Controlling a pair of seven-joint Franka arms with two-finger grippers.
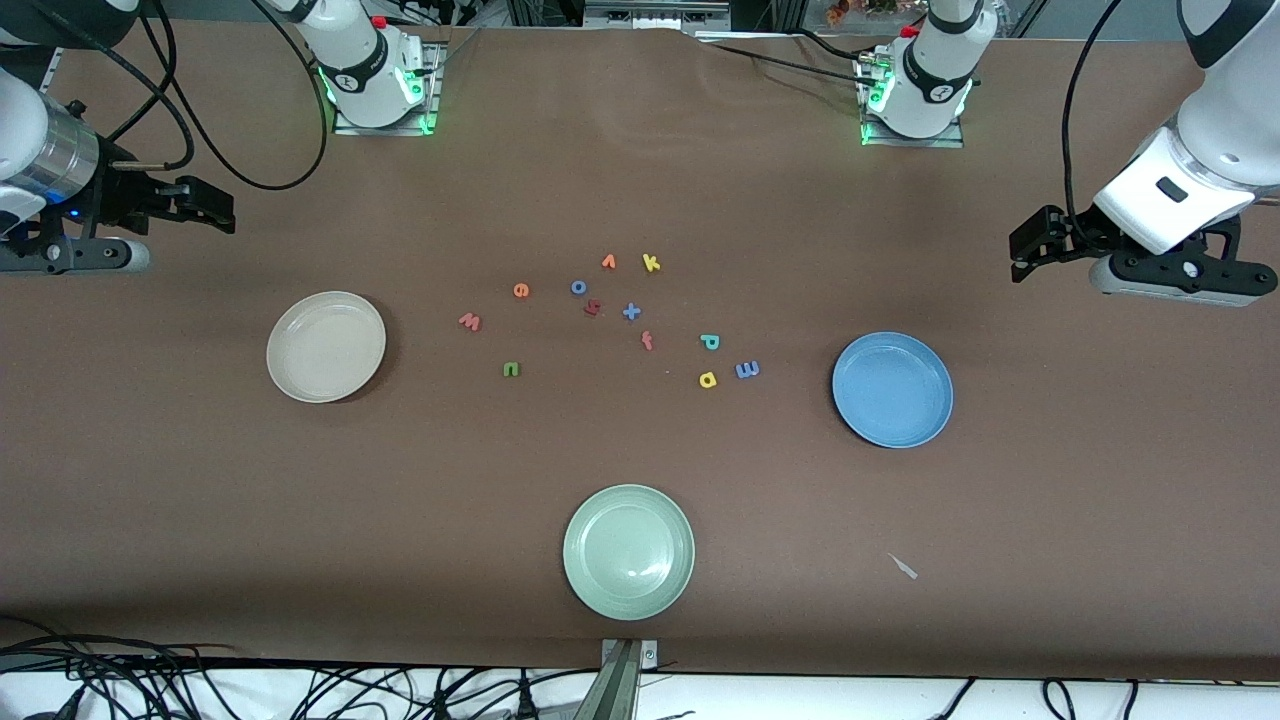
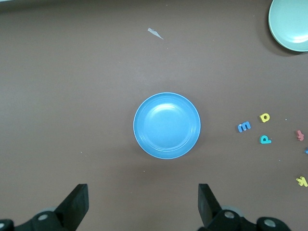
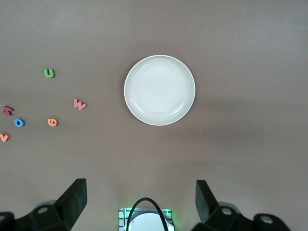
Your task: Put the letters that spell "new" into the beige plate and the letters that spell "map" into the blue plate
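Note:
The beige plate (image 1: 326,346) (image 3: 159,90) lies empty toward the right arm's end. Beside it lie the pinkish w (image 1: 469,321) (image 3: 79,104), orange e (image 1: 520,290) (image 3: 53,122) and green n (image 1: 511,369) (image 3: 49,73). Toward the left arm's end the blue plate (image 1: 892,389) (image 2: 167,125) is empty too, with the blue m (image 1: 747,370) (image 2: 244,126), yellow a (image 1: 707,379) (image 2: 264,117) and teal p (image 1: 710,342) (image 2: 265,139) beside it. My right gripper (image 1: 215,205) (image 3: 140,204) hangs open over bare table at its end. My left gripper (image 1: 1025,250) (image 2: 143,207) is open over its own end.
A pale green plate (image 1: 628,551) sits nearest the front camera. Other letters lie mid-table: a yellow k (image 1: 651,263), orange v (image 1: 608,262), blue o (image 1: 578,287), blue plus (image 1: 631,312) and red f (image 1: 647,341). A small pale scrap (image 1: 904,566) lies near the front edge.

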